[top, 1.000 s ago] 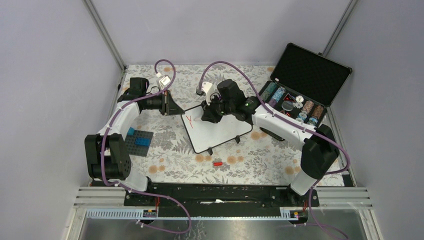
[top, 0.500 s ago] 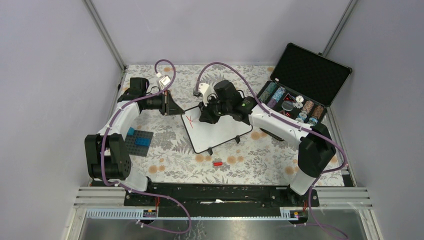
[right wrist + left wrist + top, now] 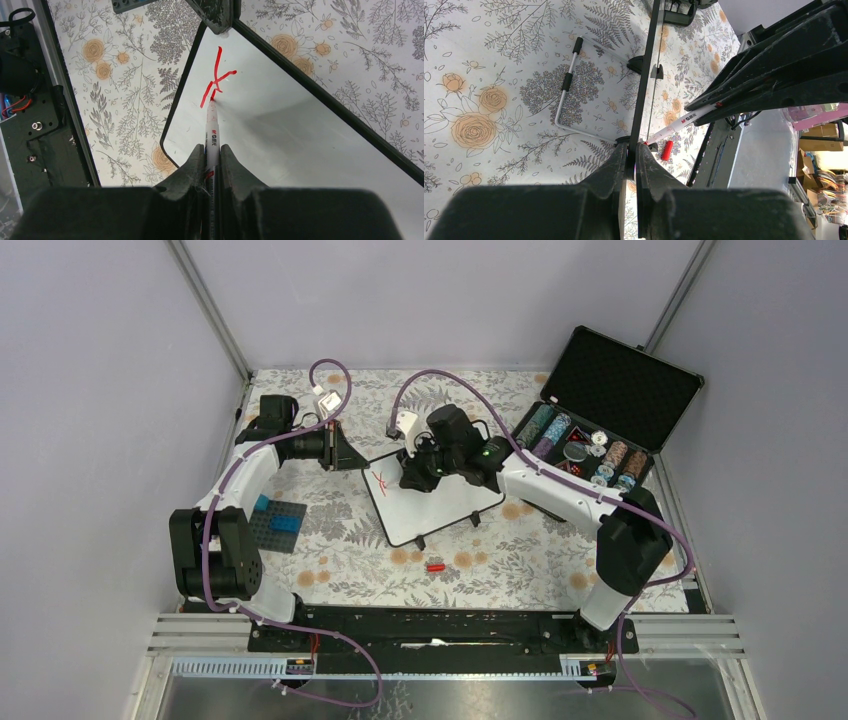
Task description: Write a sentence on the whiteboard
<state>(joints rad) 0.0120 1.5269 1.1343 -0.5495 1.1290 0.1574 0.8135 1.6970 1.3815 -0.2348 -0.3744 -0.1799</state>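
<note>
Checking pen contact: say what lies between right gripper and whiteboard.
The marker: held in the right gripper, its tip meets the whiteboard at the red strokes, right wrist view.

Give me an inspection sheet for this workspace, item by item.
Surface: floral table cover.
Job's things: whiteboard bears only the first red strokes of the sentence; marker tip touches it.
Clutter: red cap, blue bricks on a baseplate, open black case.
Grippers: left gripper shut on the whiteboard's edge; right gripper shut on the marker.
Cables: purple cables arch over the workspace.
Surroundings: grey walls, metal frame.
</note>
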